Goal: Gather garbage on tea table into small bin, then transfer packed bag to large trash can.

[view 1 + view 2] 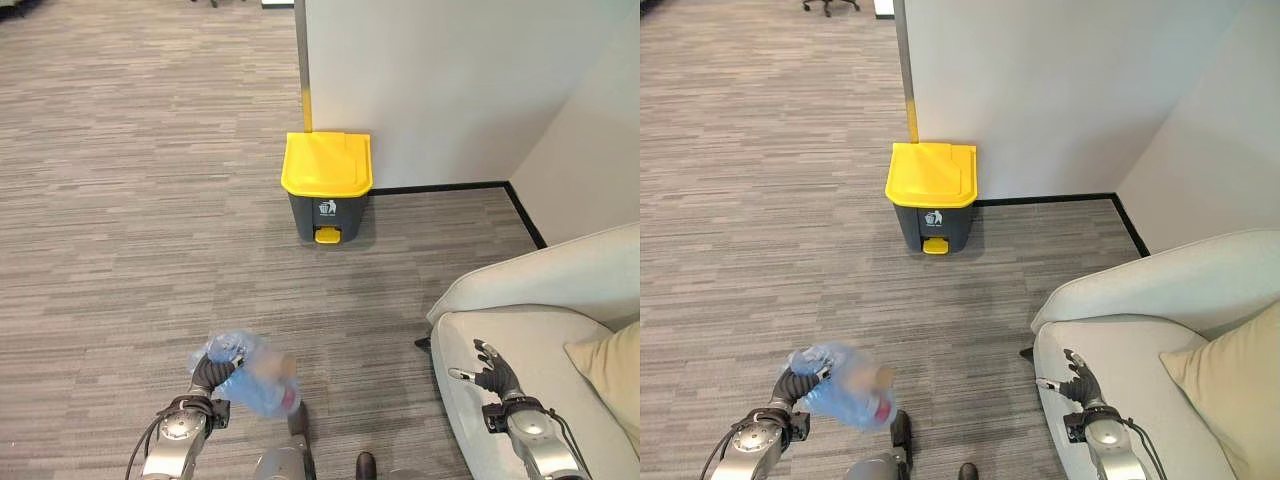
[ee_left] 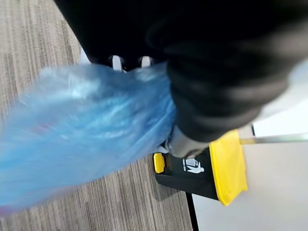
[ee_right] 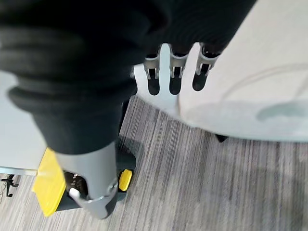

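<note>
A packed blue plastic bag (image 1: 252, 378) hangs low over the carpet, and my left hand (image 1: 207, 376) is shut on its gathered top; the bag (image 2: 86, 134) bulges beside the hand in the left wrist view. A grey trash can with a yellow lid (image 1: 328, 186) and a yellow pedal stands shut against the white wall, well ahead of the bag. That can (image 2: 207, 166) appears past the bag in the left wrist view. My right hand (image 1: 492, 370) hovers open over the sofa seat, its fingers (image 3: 173, 77) straight and holding nothing.
A cream sofa (image 1: 540, 330) with a tan cushion (image 1: 612, 370) fills the lower right. A white wall with a yellow-edged corner post (image 1: 306, 100) stands behind the can. Grey striped carpet (image 1: 130, 200) stretches to the left and ahead.
</note>
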You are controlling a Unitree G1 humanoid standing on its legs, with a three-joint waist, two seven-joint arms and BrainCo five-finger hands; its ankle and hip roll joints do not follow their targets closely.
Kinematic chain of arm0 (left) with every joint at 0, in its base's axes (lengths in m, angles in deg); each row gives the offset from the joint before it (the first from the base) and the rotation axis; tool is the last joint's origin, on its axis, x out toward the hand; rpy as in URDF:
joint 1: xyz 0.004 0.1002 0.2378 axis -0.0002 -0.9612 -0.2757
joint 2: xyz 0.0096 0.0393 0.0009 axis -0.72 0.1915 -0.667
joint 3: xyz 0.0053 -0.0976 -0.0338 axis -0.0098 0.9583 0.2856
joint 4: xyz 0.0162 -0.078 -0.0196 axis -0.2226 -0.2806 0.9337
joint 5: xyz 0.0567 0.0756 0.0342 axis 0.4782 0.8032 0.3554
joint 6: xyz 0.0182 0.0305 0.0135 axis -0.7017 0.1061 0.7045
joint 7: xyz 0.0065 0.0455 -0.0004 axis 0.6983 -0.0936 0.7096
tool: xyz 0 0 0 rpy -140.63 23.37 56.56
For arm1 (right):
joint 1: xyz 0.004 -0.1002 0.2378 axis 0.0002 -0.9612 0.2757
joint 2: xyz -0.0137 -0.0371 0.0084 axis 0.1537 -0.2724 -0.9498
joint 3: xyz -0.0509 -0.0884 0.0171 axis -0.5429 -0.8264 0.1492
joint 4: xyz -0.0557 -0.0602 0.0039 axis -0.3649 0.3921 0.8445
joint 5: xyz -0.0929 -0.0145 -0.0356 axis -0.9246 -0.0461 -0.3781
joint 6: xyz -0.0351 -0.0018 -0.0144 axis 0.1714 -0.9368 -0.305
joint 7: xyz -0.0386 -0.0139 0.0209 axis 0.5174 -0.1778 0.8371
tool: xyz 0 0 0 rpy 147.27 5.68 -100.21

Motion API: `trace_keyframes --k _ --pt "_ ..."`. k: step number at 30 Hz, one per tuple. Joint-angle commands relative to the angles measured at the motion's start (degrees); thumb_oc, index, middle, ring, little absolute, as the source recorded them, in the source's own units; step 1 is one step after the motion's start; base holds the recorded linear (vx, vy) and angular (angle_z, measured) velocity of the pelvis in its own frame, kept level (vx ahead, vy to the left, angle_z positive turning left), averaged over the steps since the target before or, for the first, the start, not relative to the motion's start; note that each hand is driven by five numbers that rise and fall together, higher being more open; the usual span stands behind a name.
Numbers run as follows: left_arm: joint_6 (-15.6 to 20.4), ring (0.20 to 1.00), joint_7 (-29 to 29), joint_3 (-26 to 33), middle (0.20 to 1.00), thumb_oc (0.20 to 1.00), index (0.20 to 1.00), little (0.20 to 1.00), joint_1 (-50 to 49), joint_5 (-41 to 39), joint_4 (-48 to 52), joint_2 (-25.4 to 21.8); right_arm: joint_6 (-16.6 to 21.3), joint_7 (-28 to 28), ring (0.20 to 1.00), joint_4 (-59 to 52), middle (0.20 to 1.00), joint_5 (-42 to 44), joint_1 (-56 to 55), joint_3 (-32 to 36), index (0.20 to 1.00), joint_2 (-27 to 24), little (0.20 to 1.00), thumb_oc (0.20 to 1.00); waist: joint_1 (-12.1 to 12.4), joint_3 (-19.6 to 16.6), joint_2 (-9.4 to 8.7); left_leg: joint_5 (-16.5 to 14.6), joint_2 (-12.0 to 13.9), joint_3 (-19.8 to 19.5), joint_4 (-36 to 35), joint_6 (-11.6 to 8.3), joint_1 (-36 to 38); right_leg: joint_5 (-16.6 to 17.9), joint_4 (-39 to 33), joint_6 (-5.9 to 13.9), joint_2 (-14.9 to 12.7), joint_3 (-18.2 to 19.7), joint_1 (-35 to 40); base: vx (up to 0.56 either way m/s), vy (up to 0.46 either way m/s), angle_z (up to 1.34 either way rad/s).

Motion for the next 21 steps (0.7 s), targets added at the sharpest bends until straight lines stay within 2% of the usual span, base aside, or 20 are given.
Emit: trace_keyframes --k 1,2,5,6,7,12,15,17,18,19,21 --pt "2.87 0.2 -1.63 2.64 0.2 0.2 0.2 0.2 -0.25 -1.77 3.99 -4.56 1.52 -0.08 1.0 -2.5 1.0 0.53 0.81 0.37 1.0 0.31 1.0 1.0 3.11 -1.01 -2.38 -10.44 1.6 -3.42 11.68 -3.64 -4.43 1.99 6.1 5.1 -7.41 0.73 -2.98 0.21 0.265 -0.12" --pt "2.91 0.2 -1.91 2.72 0.2 0.2 0.2 0.2 0.41 -1.87 3.94 -4.87 1.56 0.12 1.0 -2.4 1.0 0.93 1.17 0.3 1.0 0.62 1.0 1.0 3.17 -0.58 -2.32 -11.52 0.59 -3.64 11.51 -2.77 -3.43 3.09 9.85 5.14 -7.4 1.39 -5.61 0.15 0.184 -0.1" --pt "2.98 0.2 -2.02 2.61 0.2 0.2 0.2 0.2 1.06 -2.2 3.74 -5.01 1.42 0.04 1.0 -2.32 1.0 1.17 1.64 0.18 1.0 0.38 1.0 1.0 2.74 -0.28 -1.88 -12.16 -0.07 -4.09 9.96 -2.38 -1.43 3.21 10.52 4.35 -5.78 1.77 -9.18 0.17 0.132 -0.04" --pt "3.04 0.2 -2.28 2.52 0.2 0.2 0.2 0.2 1.54 -2.28 3.39 -5.22 1.52 0.25 1.0 -2.46 1.0 1.38 1.92 0.08 1.0 0.05 1.0 1.0 2.36 0.26 -1.52 -12.6 -0.32 -4.06 9.2 -2.25 -0.25 3.21 10.23 4.08 -5.2 0.86 -11.16 0.19 0.081 0.1" --pt "3.16 0.2 -2.41 2.5 0.2 0.2 0.2 0.2 1.49 -2.47 3.42 -5.36 1.5 0.38 1.0 -2.79 1.0 1.31 2.2 -0.17 1.0 -0.29 1.0 1.0 1.82 1.1 -1.1 -13.29 -0.81 -3.88 7.87 -2.16 2.0 4.29 8.67 3.88 -4.79 -1.79 -14.74 0.27 0.087 0.07" --pt "3.24 0.2 -2.49 2.52 0.2 0.2 0.2 0.2 1.49 -3.17 2.51 -4.64 1.28 0.25 1.0 -3.13 1.0 1.18 2.29 -0.72 1.0 -0.74 1.0 1.0 0.5 2.79 -1.08 -15.77 -2.06 -4.62 6.29 -2.51 7.58 8.4 1.17 4.83 -5.45 -7.39 -19.54 0.28 -0.021 -0.06" --pt "3.25 0.2 -2.21 2.53 0.2 0.2 0.2 0.2 1.28 -3.16 2.51 -4.0 1.28 0.01 1.0 -3.51 1.0 1.01 1.34 -0.62 1.0 -0.94 1.0 1.0 -0.7 3.17 -0.89 -17.8 -2.27 -6.79 5.55 -3.55 11.44 10.73 -1.24 5.67 -5.21 -8.44 -23.11 0.37 -0.124 0.17" --pt "3.31 0.2 -1.83 2.2 0.2 0.2 0.2 0.2 1.25 -2.73 2.56 -4.01 1.33 -0.09 1.0 -3.92 1.0 1.23 0.33 -0.18 1.0 -1.09 1.0 1.0 -1.05 2.77 -1.06 -18.95 -2.37 -7.98 5.14 -4.17 13.14 10.69 -2.29 5.68 -5.34 -8.27 -22.01 0.37 -0.193 0.47" --pt "3.22 0.2 -1.55 1.96 0.2 0.2 0.2 0.2 1.06 -2.53 2.65 -3.91 1.42 -0.16 1.0 -4.07 1.0 1.32 -0.13 0.04 1.0 -1.29 1.0 1.0 -1.34 2.15 -0.82 -20.31 -1.25 -8.44 5.83 -5.28 14.32 11.1 -1.26 4.69 -5.29 -7.68 -21.27 0.36 -0.217 0.59" --pt "3.21 0.2 -1.55 1.98 0.2 0.2 0.2 0.2 1.06 -2.53 2.65 -3.94 1.42 -0.16 1.0 -4.07 1.0 1.32 -0.11 0.03 1.0 -1.25 1.0 1.0 -1.47 2.01 -1.03 -20.07 -1.48 -8.53 5.79 -5.24 14.08 11.26 -1.36 4.71 -5.53 -7.68 -21.45 0.35 -0.257 0.72" --pt "3.15 0.2 -1.17 1.69 0.2 0.2 0.2 0.2 0.65 -2.83 2.98 -3.59 1.61 0.03 1.0 -4.21 1.0 1.51 -0.76 0.64 1.0 -1.61 1.0 1.0 -2.13 1.21 -0.36 -19.2 0.68 -8.81 8.02 -7.21 13.85 10.59 -0.21 3.64 -5.06 -7.92 -20.85 0.22 -0.215 0.99"
